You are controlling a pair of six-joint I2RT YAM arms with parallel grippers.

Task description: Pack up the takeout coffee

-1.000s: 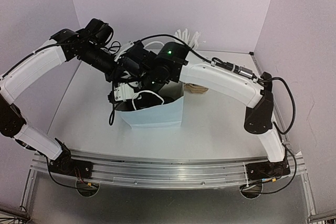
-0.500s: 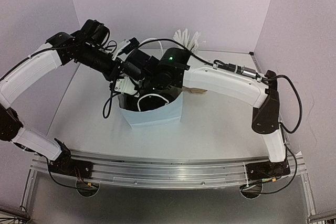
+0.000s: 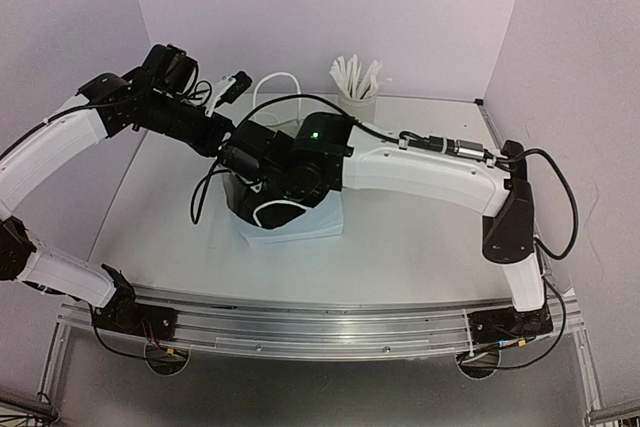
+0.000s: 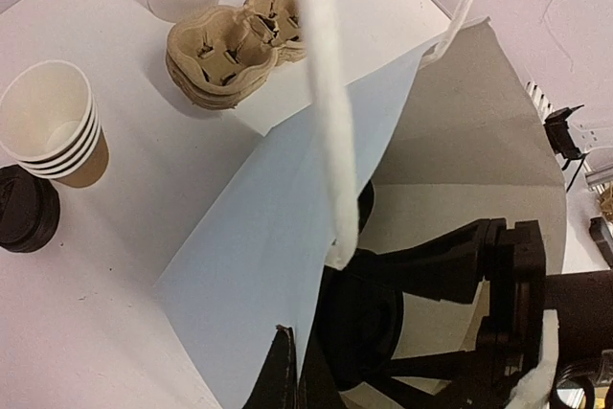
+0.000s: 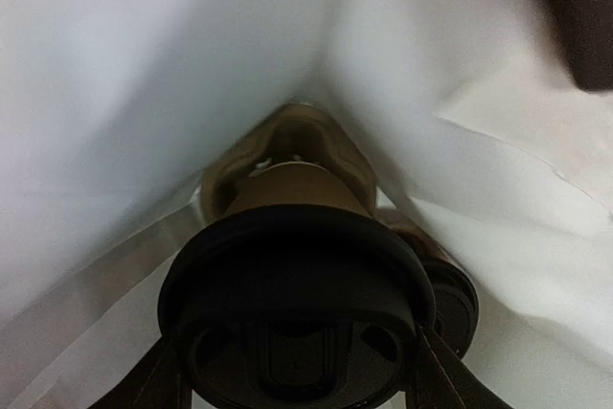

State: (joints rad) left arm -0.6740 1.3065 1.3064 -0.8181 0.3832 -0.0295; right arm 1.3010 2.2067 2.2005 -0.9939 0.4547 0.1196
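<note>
A takeout coffee cup (image 5: 299, 280), brown with a black lid, hangs inside the pale blue paper bag (image 3: 295, 227). My right gripper (image 5: 297, 371) is shut on it, a finger on each side of the lid. Below it lie a brown cardboard carrier (image 5: 287, 136) and a second black lid (image 5: 452, 302). My left gripper (image 4: 289, 363) is shut on the bag's back left rim, holding the mouth wide. In the top view my right wrist (image 3: 275, 157) hides the bag's inside. A stack of lidless cups (image 4: 53, 126) and black lids (image 4: 24, 208) stand on the table outside the bag.
A white holder of white sticks (image 3: 357, 97) stands at the back of the table. Stacked cardboard carriers (image 4: 235, 45) sit beside it. The bag's white handle (image 4: 326, 93) loops across the left wrist view. Lilac walls close in the table on three sides.
My right arm has sunk deeper into the bag with the cup. My left arm has pulled up and back, and the bag now sits lower and squatter. The stick holder has come into view.
</note>
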